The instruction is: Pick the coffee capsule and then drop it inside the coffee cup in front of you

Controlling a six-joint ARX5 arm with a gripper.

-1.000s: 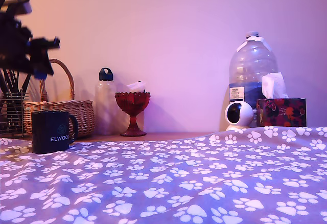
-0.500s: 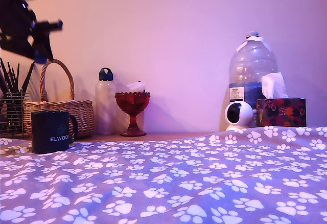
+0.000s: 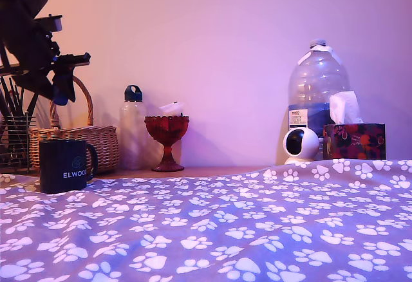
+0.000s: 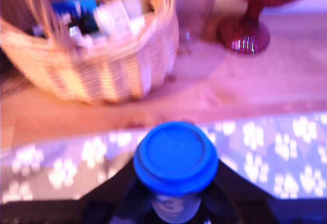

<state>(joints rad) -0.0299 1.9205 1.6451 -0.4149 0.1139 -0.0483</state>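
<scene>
Two bottles point(image 3: 133, 126) point(image 3: 318, 95), one mug point(image 3: 64, 165)

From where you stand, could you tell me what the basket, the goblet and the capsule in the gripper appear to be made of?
The basket looks like woven wicker, matte, with visible plaited strands. The red goblet seems to be glass, glossy, with bright glints on its foot. The coffee capsule in the gripper looks like smooth blue plastic, though blur leaves that open.

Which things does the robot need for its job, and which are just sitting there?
Needed:
coffee capsule, held in the gripper
coffee cup

Just sitting there:
wicker basket
red goblet
small water bottle
big water jug
tissue box
white camera
</scene>
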